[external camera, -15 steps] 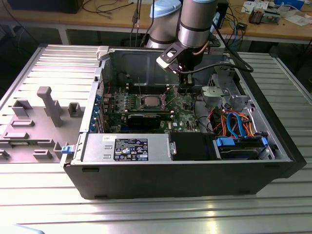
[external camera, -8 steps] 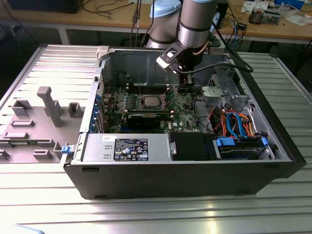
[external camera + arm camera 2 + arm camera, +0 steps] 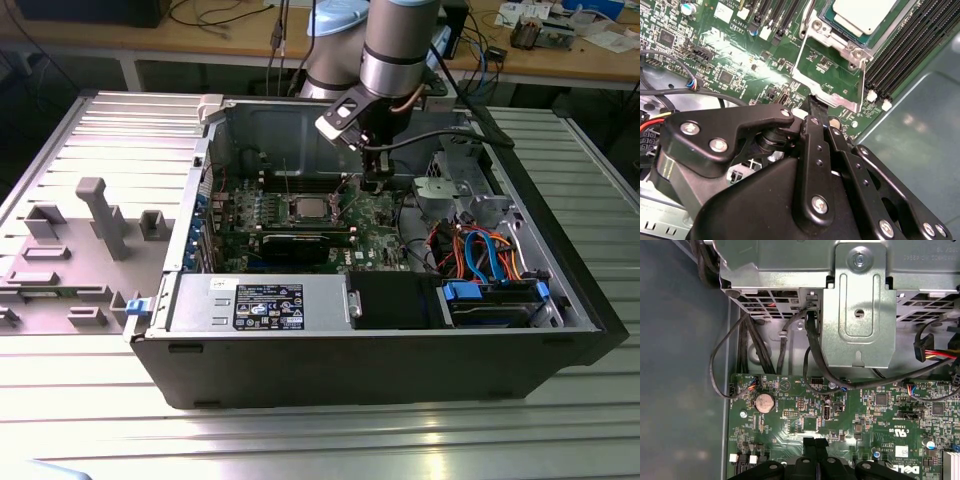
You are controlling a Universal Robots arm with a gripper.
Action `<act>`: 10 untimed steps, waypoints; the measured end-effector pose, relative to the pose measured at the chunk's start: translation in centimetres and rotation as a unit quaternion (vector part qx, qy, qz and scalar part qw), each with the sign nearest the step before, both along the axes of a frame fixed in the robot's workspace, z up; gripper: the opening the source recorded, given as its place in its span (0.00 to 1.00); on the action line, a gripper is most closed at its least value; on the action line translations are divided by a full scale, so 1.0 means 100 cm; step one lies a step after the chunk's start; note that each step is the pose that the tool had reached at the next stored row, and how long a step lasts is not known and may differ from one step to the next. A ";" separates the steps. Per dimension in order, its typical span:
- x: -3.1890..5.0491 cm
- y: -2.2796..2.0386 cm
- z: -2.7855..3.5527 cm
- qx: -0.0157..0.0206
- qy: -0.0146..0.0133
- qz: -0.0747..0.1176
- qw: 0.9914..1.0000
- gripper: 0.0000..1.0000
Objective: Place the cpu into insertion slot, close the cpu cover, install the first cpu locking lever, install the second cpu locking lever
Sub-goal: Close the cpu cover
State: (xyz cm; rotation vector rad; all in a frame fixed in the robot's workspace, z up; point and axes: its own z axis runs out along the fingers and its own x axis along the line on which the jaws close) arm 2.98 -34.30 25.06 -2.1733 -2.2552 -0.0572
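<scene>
Dull silver-grey square cpu (image 3: 865,12) seated; thin silver cut-out cpu cover (image 3: 839,101) apparently open, levers pending; end effector (image 3: 817,105) pressed together at its edge.

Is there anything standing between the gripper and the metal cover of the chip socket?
Nothing visible stands between them. In the second wrist view the gripper is right at the edge of the open cover; the chip lies beyond it.

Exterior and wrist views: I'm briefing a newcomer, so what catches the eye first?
An open computer case lies on the table, the arm's claw low over its green motherboard. In the second wrist view, the silver cpu sits in the insertion slot, the cpu cover open beside it.
</scene>
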 end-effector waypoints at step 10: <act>-0.0043 0.0000 0.0000 0.000 0.000 0.000 1.000 0.11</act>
